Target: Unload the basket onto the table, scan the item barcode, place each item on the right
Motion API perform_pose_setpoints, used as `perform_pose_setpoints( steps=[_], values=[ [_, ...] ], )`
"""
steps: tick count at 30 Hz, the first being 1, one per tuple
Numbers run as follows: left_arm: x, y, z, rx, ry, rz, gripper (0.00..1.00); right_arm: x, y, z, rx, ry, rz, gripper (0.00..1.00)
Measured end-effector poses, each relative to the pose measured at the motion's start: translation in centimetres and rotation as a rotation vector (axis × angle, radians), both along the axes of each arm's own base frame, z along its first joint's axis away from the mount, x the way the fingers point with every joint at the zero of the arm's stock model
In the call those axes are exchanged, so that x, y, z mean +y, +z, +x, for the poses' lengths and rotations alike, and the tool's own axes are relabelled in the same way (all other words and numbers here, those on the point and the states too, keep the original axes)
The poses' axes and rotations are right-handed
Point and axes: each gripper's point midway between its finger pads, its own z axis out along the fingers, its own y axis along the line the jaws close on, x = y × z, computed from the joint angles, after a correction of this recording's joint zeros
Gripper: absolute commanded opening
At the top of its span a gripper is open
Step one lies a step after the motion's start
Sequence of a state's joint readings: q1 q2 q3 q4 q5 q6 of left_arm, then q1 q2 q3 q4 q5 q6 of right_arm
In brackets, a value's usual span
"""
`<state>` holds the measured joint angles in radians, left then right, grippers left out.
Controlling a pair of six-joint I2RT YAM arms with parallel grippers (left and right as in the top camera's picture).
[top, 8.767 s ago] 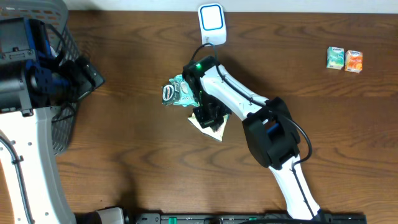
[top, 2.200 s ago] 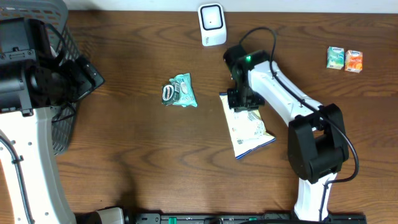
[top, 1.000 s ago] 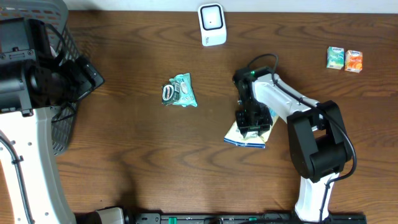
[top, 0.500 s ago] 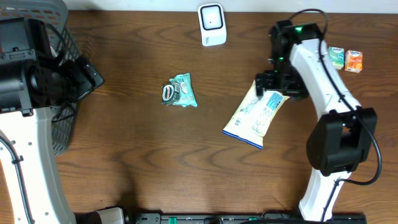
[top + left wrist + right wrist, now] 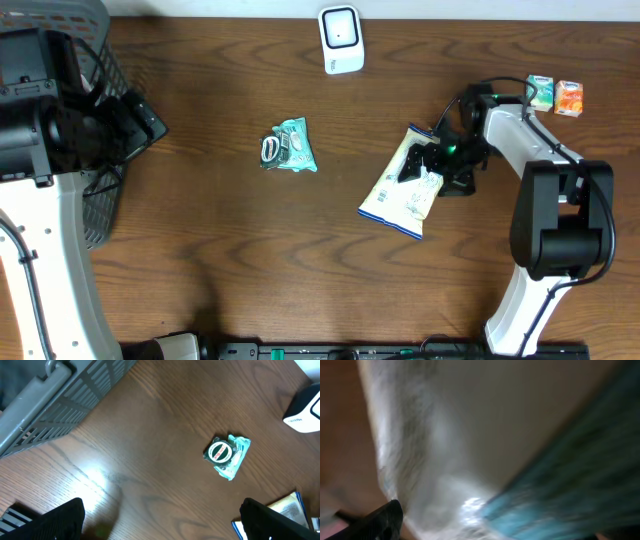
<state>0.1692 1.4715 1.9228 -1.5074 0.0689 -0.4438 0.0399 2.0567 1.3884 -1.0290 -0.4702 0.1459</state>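
Note:
The item, a white and blue snack bag (image 5: 403, 188), lies flat on the table right of centre. My right gripper (image 5: 428, 163) is low over the bag's upper right end, jaws spread wide. In the blurred right wrist view the bag (image 5: 470, 435) fills the picture, and only one dark fingertip (image 5: 382, 521) shows at the lower left. The white scanner (image 5: 340, 38) stands at the table's far edge. My left gripper (image 5: 162, 527) hangs open over bare wood at the far left, holding nothing.
A green packet (image 5: 288, 146) lies left of the bag, also in the left wrist view (image 5: 226, 453). Two small juice boxes (image 5: 555, 96) stand at the far right. A grey wire basket (image 5: 70, 30) sits at the far left corner.
The right arm dragged the bag right and turned it, swung toward the juice boxes, then came back down onto the bag's upper end with wider jaws. The left arm stayed still.

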Motion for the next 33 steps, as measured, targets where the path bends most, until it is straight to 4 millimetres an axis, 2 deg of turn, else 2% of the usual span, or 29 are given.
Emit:
perform_pose_setpoints(
  steps=[1,2,5,6,9,16,22,25,27,28,30,31,33],
  values=[
    [0.0,0.0,0.0,0.001,0.0,0.0,0.98,0.4,0.0,0.2,-0.023,-0.002,0.014,0.92],
    [0.0,0.0,0.0,0.0,0.0,0.0,0.98,0.8,0.1,0.3,-0.041,-0.004,0.029,0.67],
    [0.0,0.0,0.0,0.0,0.0,0.0,0.98,2.0,-0.6,0.8,-0.108,-0.004,0.062,0.15],
    [0.0,0.0,0.0,0.0,0.0,0.0,0.98,2.3,-0.9,0.7,-0.111,-0.004,0.073,0.01],
    [0.0,0.0,0.0,0.0,0.0,0.0,0.98,3.1,-1.1,0.3,-0.101,-0.016,0.116,0.01],
    [0.0,0.0,0.0,0.0,0.0,0.0,0.98,3.9,0.5,0.8,-0.079,-0.028,0.175,0.01],
    [0.0,0.0,0.0,0.0,0.0,0.0,0.98,5.8,5.3,3.7,-0.197,0.037,0.292,0.01],
    [0.0,0.0,0.0,0.0,0.0,0.0,0.98,6.0,7.5,3.7,-0.244,0.06,0.281,0.01],
    [0.0,0.0,0.0,0.0,0.0,0.0,0.98,5.3,7.7,3.3,-0.239,0.056,0.219,0.01],
    [0.0,0.0,0.0,0.0,0.0,0.0,0.98,4.5,7.2,3.1,-0.224,0.051,0.163,0.01],
    [0.0,0.0,0.0,0.0,0.0,0.0,0.98,3.4,6.5,3.0,-0.216,0.047,0.091,0.07],
    [0.0,0.0,0.0,0.001,0.0,0.0,0.98,3.0,6.2,3.0,-0.215,0.046,0.061,0.16],
    [0.0,0.0,0.0,0.0,0.0,0.0,0.98,2.0,5.6,3.1,-0.216,0.04,-0.009,0.44]
  ],
)
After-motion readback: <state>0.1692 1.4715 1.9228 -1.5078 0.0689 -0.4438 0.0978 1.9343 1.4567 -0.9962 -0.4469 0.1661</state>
